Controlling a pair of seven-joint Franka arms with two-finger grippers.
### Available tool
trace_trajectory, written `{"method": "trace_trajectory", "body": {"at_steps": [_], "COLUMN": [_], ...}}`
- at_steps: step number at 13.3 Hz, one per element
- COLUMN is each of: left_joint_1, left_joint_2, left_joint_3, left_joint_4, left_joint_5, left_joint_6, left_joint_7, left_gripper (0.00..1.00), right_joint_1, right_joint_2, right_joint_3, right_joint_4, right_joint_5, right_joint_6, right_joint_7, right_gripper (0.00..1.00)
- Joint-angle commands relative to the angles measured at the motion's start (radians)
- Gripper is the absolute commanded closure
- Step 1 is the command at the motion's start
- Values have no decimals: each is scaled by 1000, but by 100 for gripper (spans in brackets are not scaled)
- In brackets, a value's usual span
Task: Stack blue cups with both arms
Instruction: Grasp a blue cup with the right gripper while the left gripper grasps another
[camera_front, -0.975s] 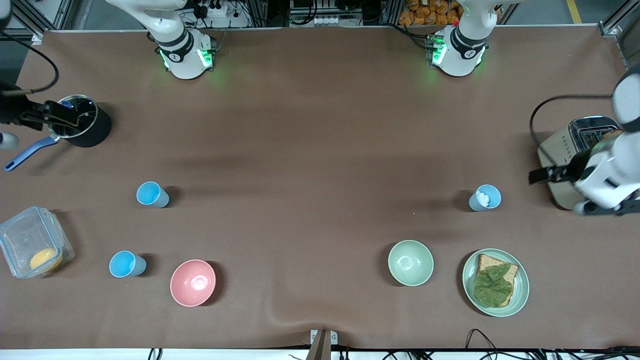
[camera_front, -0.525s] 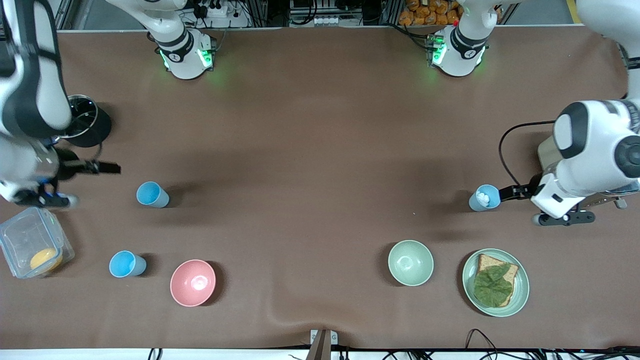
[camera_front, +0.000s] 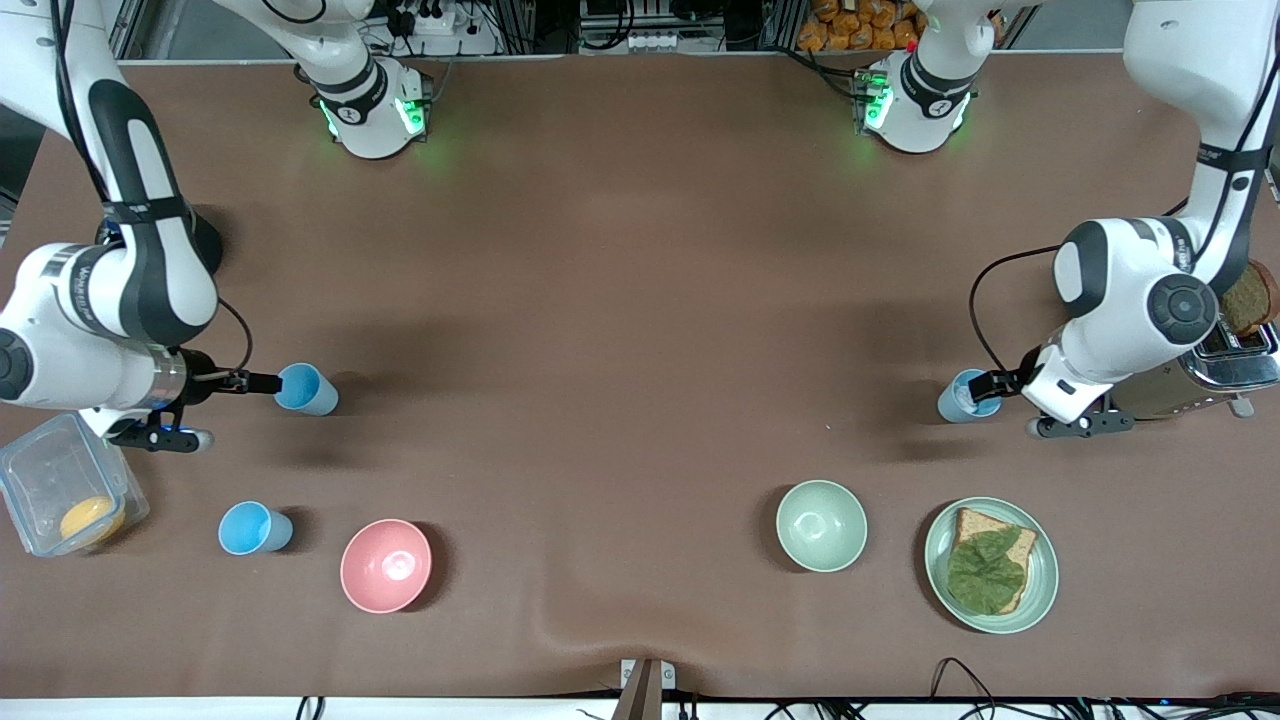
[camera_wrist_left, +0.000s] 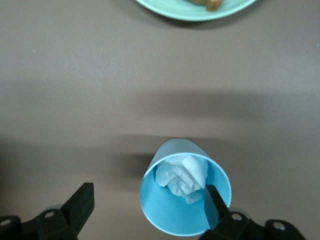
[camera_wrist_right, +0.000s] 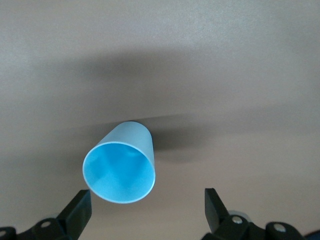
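Observation:
Three blue cups stand on the brown table. One empty cup (camera_front: 306, 390) is at the right arm's end, and my right gripper (camera_front: 258, 382) is open just beside it. In the right wrist view that cup (camera_wrist_right: 120, 167) sits close to one finger (camera_wrist_right: 79, 209), off the middle of the gap. A second cup (camera_front: 964, 399), with crumpled white paper inside, is at the left arm's end. My left gripper (camera_front: 992, 383) is open at its rim. In the left wrist view one finger (camera_wrist_left: 214, 207) touches that cup (camera_wrist_left: 175, 220). A third empty cup (camera_front: 254, 528) stands nearer the front camera, beside the pink bowl.
A pink bowl (camera_front: 386, 565), a pale green bowl (camera_front: 821, 525) and a green plate (camera_front: 938, 548) with bread and a leaf lie near the front edge. A toaster (camera_front: 1225, 370) stands by the left arm. A clear plastic box (camera_front: 40, 470) lies by the right arm.
Both arms have swung in from the table's ends. The right gripper has come up beside the empty cup, and the left gripper has closed in on the cup with paper.

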Motion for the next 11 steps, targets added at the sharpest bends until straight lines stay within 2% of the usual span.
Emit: {"method": "trace_trajectory", "body": {"at_steps": [1, 2, 3, 4, 6, 9, 10, 11], "left_joint_1": [5, 5, 5, 5, -9, -17, -17, -17], "left_joint_2": [1, 10, 21, 25, 39, 16, -10, -33], "left_joint_3": [-4, -4, -4, -4, -11, -31, -48, -74], "left_joint_4": [-34, -34, -34, -34, -26, -15, 1, 29], "left_joint_5": [-18, -18, -18, -18, -18, -24, -26, -28], "left_joint_6": [28, 33, 45, 46, 47, 36, 19, -39], "left_joint_7": [20, 20, 20, 20, 8, -10, -18, -21], "left_gripper": [16, 25, 39, 63, 98, 100, 100, 100], "right_joint_1": [-10, -9, -1, 3, 5, 2, 0, 2], "right_joint_2": [12, 13, 13, 13, 29, 47, 52, 52], "right_joint_3": [10, 10, 10, 10, 10, 10, 10, 10], "right_joint_4": [-35, -68, -114, -148, -171, -173, -174, -177], "right_joint_5": [6, 6, 6, 6, 6, 8, 8, 8], "right_joint_6": [55, 99, 168, 228, 282, 299, 324, 333], "right_joint_7": [4, 4, 5, 8, 8, 8, 8, 8], "right_gripper": [0, 0, 0, 0, 0, 0, 25, 58]}}
